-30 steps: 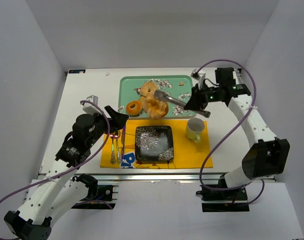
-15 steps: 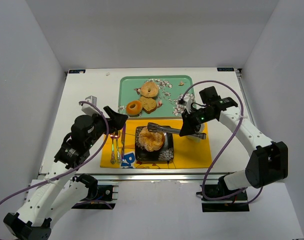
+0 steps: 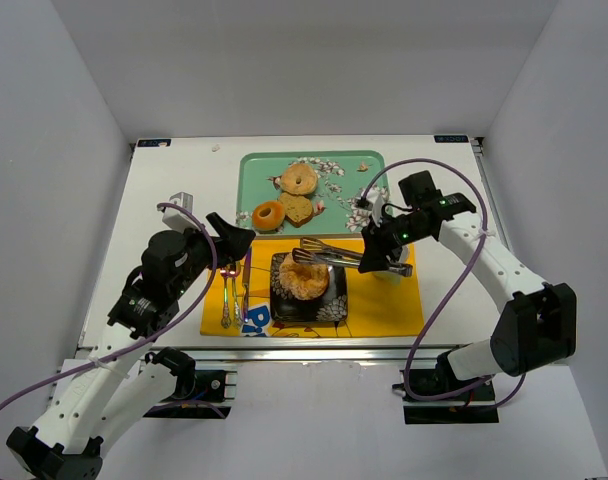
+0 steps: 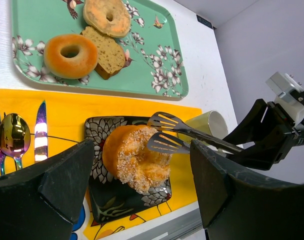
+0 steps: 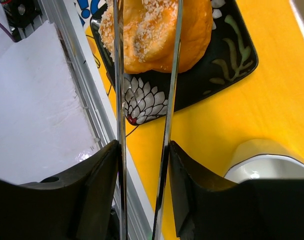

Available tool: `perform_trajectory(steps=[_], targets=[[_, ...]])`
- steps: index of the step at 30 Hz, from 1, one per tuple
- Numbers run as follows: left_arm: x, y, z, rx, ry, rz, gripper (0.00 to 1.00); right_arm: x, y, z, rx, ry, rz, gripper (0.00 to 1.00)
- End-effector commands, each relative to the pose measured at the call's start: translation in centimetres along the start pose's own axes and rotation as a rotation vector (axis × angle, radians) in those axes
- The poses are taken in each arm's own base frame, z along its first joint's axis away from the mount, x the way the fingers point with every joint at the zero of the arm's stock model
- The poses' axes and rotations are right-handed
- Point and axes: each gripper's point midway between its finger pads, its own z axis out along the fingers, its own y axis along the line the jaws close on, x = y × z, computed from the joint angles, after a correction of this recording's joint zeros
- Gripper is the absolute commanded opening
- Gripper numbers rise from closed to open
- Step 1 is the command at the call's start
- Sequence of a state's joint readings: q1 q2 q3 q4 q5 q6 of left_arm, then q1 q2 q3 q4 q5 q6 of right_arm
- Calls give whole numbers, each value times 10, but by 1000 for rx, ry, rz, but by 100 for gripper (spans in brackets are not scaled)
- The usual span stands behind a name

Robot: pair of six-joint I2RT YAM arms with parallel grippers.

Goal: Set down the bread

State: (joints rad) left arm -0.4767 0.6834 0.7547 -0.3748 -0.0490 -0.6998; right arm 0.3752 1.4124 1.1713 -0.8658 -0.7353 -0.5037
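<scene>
One second on, bread point(image 3: 304, 281) has left the tray point(image 3: 252, 170) for the plate point(image 3: 335, 309), tongs point(image 3: 334, 256) parted at its 1 o'clock, your right gripper point(image 3: 376, 258) gripping them: placement looks complete.

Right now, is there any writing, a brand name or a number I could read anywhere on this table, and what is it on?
No text here can be read in full.
Blue print on the yellow placemat, partly hidden under the black plate: letters cut off, unreadable.
Dark sticker at the table's far-left corner, another at the far right: too small to read.
Tongs, cup, tray: no writing shows.
</scene>
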Motion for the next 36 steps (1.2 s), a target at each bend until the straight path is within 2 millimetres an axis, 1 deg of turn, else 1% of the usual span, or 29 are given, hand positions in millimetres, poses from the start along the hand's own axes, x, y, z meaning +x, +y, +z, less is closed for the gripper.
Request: perform_trajectory(steps=[1, 5, 8, 10, 11, 12, 14, 15, 16, 17, 21, 22, 23, 28, 29, 30, 31, 32, 33, 35, 36], targets=[[-11, -6, -4, 7, -30, 3, 86, -28, 3, -12, 22, -64, -61, 48], [-12, -6, -4, 7, -32, 3, 86, -41, -11, -19, 87, -95, -63, 48], [-11, -6, -4, 7, -30, 3, 86, -53, -30, -24, 132, -131, -47, 47], [-11, -5, -4, 6, -28, 3, 86, -62, -34, -26, 138, -148, -58, 47], [-10, -5, -4, 6, -26, 3, 86, -66, -34, -25, 127, -157, -55, 46], [-11, -5, -4, 5, -27, 3, 86, -76, -38, -24, 122, -171, -49, 46], [-12, -6, -5, 6, -30, 3, 86, -84, -40, -22, 102, -185, -30, 46], [-11, -5, -5, 5, -29, 3, 86, -87, -45, -17, 91, -184, -11, 45], [-13, -6, -5, 6, -33, 3, 86, -95, -46, -19, 90, -197, 0, 44], [-12, -5, -5, 3, -31, 3, 86, -95, -50, -12, 74, -191, 25, 44], [-13, -6, -6, 4, -35, 0, 86, -104, -64, 1, 52, -208, 127, 44], [-13, -5, -6, 3, -33, 0, 86, -110, -68, 3, 54, -225, 138, 44], [-13, -6, -7, 4, -35, 0, 86, -113, -73, 9, 46, -228, 189, 44], [-13, -5, -6, -1, -31, -3, 86, -133, -88, 24, 56, -244, 230, 46], [-13, -5, -6, -1, -31, -3, 86, -133, -94, 33, 53, -234, 248, 46], [-13, -5, -6, -1, -31, -5, 86, -141, -97, 33, 58, -244, 240, 47], [-13, -5, -6, -2, -30, -5, 86, -143, -99, 36, 63, -242, 251, 47], [-13, -5, -7, -3, -32, -5, 86, -142, -104, 44, 61, -233, 268, 48], [-13, -5, -7, -4, -31, -6, 86, -147, -105, 45, 61, -238, 269, 49], [-14, -5, -7, -9, -34, -6, 86, -146, -111, 53, 66, -230, 279, 49], [-14, -4, -7, -11, -33, -8, 86, -147, -114, 53, 74, -232, 285, 49]])
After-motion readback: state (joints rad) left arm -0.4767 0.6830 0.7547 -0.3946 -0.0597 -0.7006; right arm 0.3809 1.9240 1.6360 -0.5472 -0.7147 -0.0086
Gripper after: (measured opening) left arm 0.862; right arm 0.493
